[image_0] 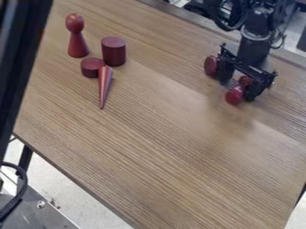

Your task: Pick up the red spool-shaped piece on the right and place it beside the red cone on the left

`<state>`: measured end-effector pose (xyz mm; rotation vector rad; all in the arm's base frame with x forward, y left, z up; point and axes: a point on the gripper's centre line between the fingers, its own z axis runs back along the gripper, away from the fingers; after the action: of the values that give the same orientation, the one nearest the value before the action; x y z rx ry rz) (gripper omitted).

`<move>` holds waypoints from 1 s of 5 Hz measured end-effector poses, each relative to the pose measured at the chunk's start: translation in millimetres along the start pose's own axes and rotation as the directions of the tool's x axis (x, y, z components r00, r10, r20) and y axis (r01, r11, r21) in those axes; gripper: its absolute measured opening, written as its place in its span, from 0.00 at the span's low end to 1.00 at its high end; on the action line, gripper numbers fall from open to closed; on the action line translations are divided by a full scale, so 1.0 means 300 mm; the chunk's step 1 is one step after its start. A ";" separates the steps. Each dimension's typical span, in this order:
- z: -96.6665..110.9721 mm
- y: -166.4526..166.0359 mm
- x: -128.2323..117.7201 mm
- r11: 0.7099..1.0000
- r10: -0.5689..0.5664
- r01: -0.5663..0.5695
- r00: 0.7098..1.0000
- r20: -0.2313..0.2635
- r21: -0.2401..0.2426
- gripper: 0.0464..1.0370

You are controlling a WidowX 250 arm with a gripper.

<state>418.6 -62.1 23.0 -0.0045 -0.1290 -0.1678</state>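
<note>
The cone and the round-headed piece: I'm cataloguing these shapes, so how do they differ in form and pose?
The cone lies on its side, whereas the round-headed piece stands upright. The cone tapers to a point, while the round-headed piece narrows to a neck beneath a rounded head. Both are reddish.

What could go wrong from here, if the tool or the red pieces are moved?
The tool is very close to the round red piece, so a small sideways move might push it away. The red cone lies on its side and could roll if something touches it. The round-headed piece stands upright on a small base, so a bump may tip it toward the taller cylinder.
</note>
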 end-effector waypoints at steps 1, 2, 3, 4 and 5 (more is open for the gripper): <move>-0.004 -0.003 -0.005 0.999 0.051 -0.051 0.998 0.020 -0.002 0.67; 0.019 0.002 -0.082 0.989 0.145 -0.145 0.989 0.013 0.005 0.47; 0.084 0.020 -0.131 0.979 0.199 -0.199 0.980 0.018 0.040 0.47; 0.168 0.040 -0.168 0.965 0.256 -0.256 0.967 0.012 0.063 0.47; 0.225 0.070 -0.198 0.942 0.324 -0.322 0.946 -0.007 0.092 0.47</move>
<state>355.4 -30.5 82.4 0.0659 -0.1116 0.1673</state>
